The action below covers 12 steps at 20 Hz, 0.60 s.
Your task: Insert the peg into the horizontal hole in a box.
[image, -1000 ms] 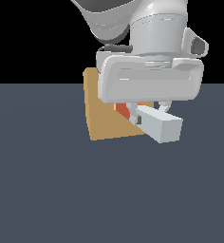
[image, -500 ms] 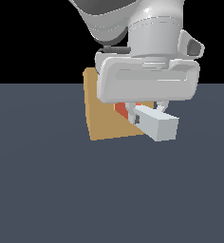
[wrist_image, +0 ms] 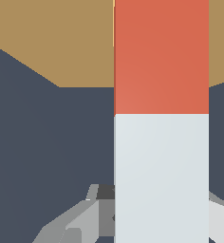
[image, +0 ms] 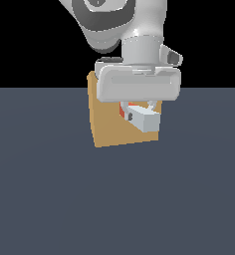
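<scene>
I've got the peg (image: 143,118) pinched in the gripper (image: 139,110), held by its white half, with the red-orange half pointing away from me toward the box (image: 109,124). In the wrist view the fingers (wrist_image: 76,223) sit on either side of the white section, pressed against the bar, so the grip looks solid.

What's just changed: over the last second the whole hand has slid toward the exterior view's left, and the peg with it. The white end that stuck out past the box's edge now sits in front of its tan face. Less of the red shows too, just a sliver (image: 123,110) between the hand and the box, so I read that as the tip closing on the face or beginning to go in.

The hole itself I can't see in either view; the hand and the peg cover it. In the wrist view the red half (wrist_image: 161,57) runs straight over the tan surface (wrist_image: 52,42), its edges square to the frame, so the bar looks aligned rather than skewed.

My judgement: we're at the insertion step, alignment mostly done. Next comes a straight push along the peg's axis. The risk is the tip catching the hole's rim, since the clearance is slight.
</scene>
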Motion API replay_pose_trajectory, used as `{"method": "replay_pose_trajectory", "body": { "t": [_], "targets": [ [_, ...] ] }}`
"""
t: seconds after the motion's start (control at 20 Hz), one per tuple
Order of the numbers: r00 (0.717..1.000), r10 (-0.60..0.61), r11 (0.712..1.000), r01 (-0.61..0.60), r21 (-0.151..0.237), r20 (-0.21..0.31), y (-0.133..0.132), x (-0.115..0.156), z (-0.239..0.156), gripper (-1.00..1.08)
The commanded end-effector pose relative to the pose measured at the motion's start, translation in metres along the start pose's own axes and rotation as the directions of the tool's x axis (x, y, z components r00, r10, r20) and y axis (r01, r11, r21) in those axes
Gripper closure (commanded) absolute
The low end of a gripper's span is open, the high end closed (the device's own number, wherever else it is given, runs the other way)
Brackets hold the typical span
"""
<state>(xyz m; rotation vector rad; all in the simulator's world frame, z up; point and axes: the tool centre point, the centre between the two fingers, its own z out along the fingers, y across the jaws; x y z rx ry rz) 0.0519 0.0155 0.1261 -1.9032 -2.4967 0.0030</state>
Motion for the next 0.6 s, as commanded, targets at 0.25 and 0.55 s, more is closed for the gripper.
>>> {"method": "replay_pose_trajectory", "body": {
  "t": [0.25, 0.55],
  "targets": [
    [1.0, 0.0, 1.0, 0.0, -0.005, 0.001, 0.001, 0.046, -0.003, 1.08],
    [1.0, 0.0, 1.0, 0.0, -0.005, 0.001, 0.003, 0.05, -0.003, 1.08]
  ]
}}
